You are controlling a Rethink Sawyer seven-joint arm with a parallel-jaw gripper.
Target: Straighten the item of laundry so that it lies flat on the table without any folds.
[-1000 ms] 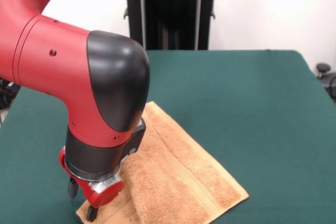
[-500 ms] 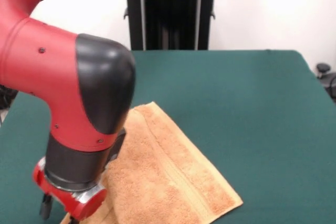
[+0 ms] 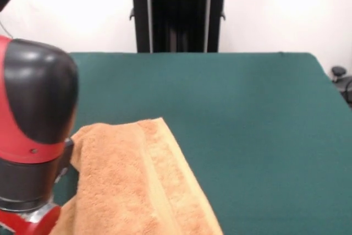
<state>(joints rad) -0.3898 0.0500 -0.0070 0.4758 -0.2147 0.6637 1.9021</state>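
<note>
Gripper fingers are out of frame; arm (image 3: 33, 136) beside towel (image 3: 132, 180).

I work in what looks like a robotics lab or test room: my red and black arm (image 3: 33, 130) fills the left edge of the frame over a table (image 3: 247, 114) topped in dark green felt, my black pedestal (image 3: 179, 12) stands at upper centre, and a bare white wall (image 3: 286, 9) spans the top
</note>
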